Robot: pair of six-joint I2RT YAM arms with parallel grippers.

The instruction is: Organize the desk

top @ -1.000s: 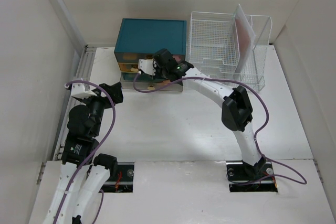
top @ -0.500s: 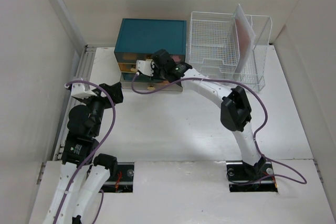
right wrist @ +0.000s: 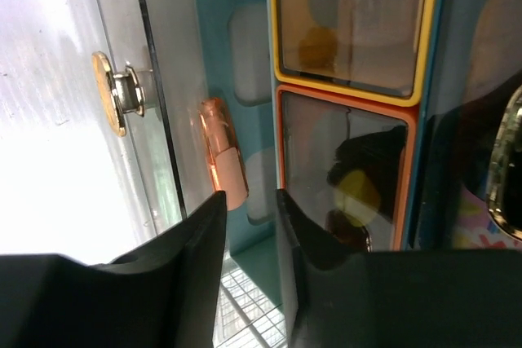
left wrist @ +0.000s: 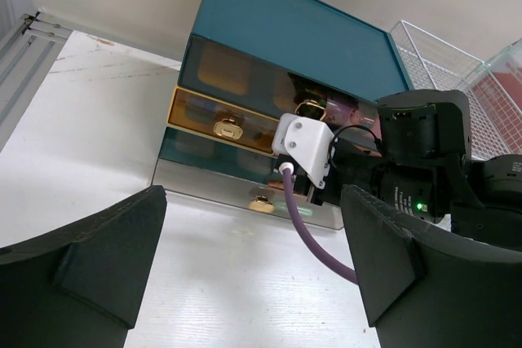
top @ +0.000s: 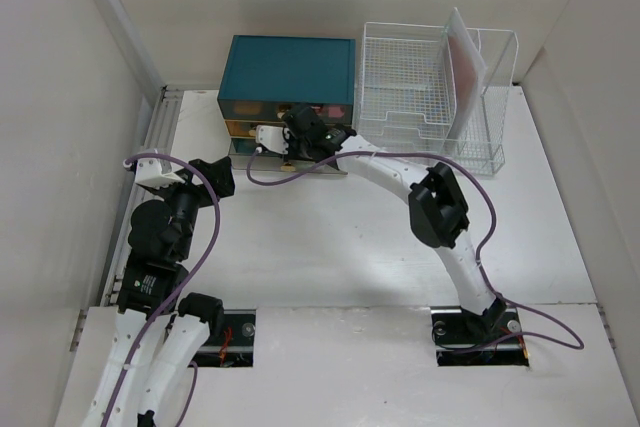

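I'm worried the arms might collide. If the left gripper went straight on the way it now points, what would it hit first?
Probably the right arm's wrist: its white camera mount and purple cable sit between the open left gripper and the teal drawer box, though how near is unclear.

My right arm stretches across the desk point(top: 330, 247) to the front of the teal box point(top: 290, 67). My right gripper point(top: 292, 132) is up against its drawers, jaws hidden under the wrist. My left gripper point(top: 218, 175) hangs near the rail point(top: 160, 127), apart from the box. A pink board point(top: 465, 62) stands upright in the wire rack point(top: 410, 77) beside the box.
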